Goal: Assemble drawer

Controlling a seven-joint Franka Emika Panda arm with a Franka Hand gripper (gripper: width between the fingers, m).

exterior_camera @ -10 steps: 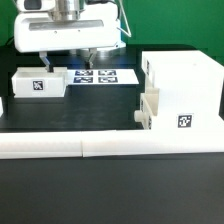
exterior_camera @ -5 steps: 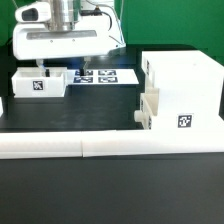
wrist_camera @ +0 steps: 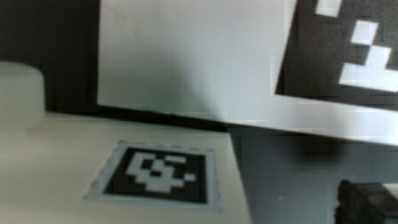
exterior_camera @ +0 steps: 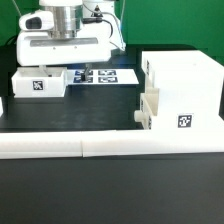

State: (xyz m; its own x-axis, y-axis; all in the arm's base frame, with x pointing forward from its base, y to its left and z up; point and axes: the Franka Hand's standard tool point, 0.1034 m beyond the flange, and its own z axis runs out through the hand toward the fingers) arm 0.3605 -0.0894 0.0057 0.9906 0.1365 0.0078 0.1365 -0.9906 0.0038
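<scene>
1. Exterior view, the change: over the last second the hand (exterior_camera: 63, 68) has come lower, toward the bench. It hangs over the drawer box (exterior_camera: 38, 83), the small tagged white part. Its two dark fingers look set apart, with the drawer box's right wall between them.
2. Exterior view, what that means: I judge this to be the approach to a first pick. The hand is lined up over the drawer box, but nothing has been lifted. The drawer box sits flat on the bench (exterior_camera: 60, 115), well apart from the cabinet shell (exterior_camera: 180, 90) on the exterior view's right, so the assembly has hardly begun.
3. Exterior view, surface and room: the bench is matte black and bounded in front by a long white rail (exterior_camera: 110, 148). The cabinet shell stands near that rail and carries a tag on its facing side. A small white part (exterior_camera: 2, 105) is cut off at the left edge. A green backdrop (exterior_camera: 6, 25) shows behind the arm.
4. Wrist view: the camera looks straight down on the drawer box (wrist_camera: 71, 140), and its top tag fills the lower middle, slightly blurred. Just past its edge lies the marker board (wrist_camera: 196, 60), with a large tag at the corner of the frame. The dark shape at the lower corner may be a fingertip, though I cannot tell. This view alone does not show how the jaws stand.
</scene>
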